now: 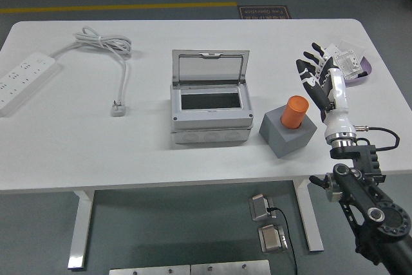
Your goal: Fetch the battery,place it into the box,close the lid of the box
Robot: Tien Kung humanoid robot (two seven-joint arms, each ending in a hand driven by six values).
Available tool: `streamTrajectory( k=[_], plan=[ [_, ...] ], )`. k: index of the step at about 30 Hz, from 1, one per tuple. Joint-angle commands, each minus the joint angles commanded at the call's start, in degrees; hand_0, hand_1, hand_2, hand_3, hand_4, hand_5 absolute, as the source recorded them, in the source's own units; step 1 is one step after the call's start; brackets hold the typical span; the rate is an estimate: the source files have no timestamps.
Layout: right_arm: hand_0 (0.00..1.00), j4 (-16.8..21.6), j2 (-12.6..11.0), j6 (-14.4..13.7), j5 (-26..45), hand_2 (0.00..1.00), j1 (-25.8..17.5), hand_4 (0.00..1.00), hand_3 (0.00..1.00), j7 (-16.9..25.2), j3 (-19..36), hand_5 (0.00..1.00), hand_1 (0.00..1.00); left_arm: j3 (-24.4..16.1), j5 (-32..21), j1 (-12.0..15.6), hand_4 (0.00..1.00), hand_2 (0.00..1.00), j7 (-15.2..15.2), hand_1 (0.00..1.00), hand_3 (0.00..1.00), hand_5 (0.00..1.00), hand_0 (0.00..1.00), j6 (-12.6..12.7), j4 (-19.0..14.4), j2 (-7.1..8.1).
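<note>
Right hand (322,78) hovers spread and empty beside orange battery (297,112) upright in grey holder (283,140); box (210,113) lid open.

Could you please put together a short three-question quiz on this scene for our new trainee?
1. True or false: the lid of the grey box is shut.
2. What is the orange battery standing in?
A. the box
B. a grey block
C. the purple dish
3. Fill in: the right hand holds ____, its fingers spread, just right of the battery.

Key
1. False; the lid stands raised at the back.
2. B.
3. Nothing.

Bonus fact: a white power strip lies at the table's left edge, its plug loose on the top.
</note>
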Motion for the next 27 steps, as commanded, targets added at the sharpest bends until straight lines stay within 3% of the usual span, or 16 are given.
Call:
streamTrajectory(
  k=[8,14,15,20,21,26,27],
  plan=[
    [0.851,-1.0,0.6,0.0,-0.6,0.911,-0.5,0.939,0.998,0.4,0.2,0.53,0.797,0.0,-0.2,0.0,0.814,0.723,0.0,0.739,0.789,0.555,0.744,0.1,0.0,0.03],
    [0.864,-1.5,0.9,0.4,0.4,0.912,-0.7,0.974,0.998,0.7,-0.9,0.562,0.802,-0.4,0.3,-0.3,0.815,0.723,0.0,0.739,0.789,0.556,0.744,0.1,0.0,0.02],
    [0.86,-1.6,1.0,0.4,0.6,0.914,-0.7,0.998,0.998,0.8,-1.0,0.616,0.801,-0.4,0.3,-0.4,0.815,0.723,0.0,0.739,0.788,0.556,0.744,0.1,0.0,0.01],
    [0.86,-2.5,1.0,0.9,2.1,0.914,-1.2,0.998,0.998,1.4,-1.4,0.616,0.801,-0.6,0.5,-0.5,0.815,0.723,0.1,0.739,0.788,0.556,0.744,0.0,0.0,0.07],
    [0.834,-2.7,1.0,0.9,2.3,0.826,-1.3,0.98,0.998,1.5,-1.4,0.576,0.788,-0.6,0.6,-0.5,0.816,0.723,0.1,0.739,0.788,0.555,0.744,0.0,0.0,0.1],
    [0.834,-3.7,1.1,1.0,3.3,0.826,-1.7,0.98,0.998,2.1,-1.5,0.576,0.788,-0.9,0.9,-0.6,0.816,0.723,0.1,0.739,0.788,0.555,0.744,-0.1,0.0,0.17],
    [0.781,-3.9,1.2,1.0,3.5,0.802,-1.7,0.989,0.998,2.2,-1.6,0.578,0.777,-1.0,1.0,-0.6,0.816,0.72,0.1,0.738,0.787,0.552,0.744,-0.1,0.0,0.16]
  ],
)
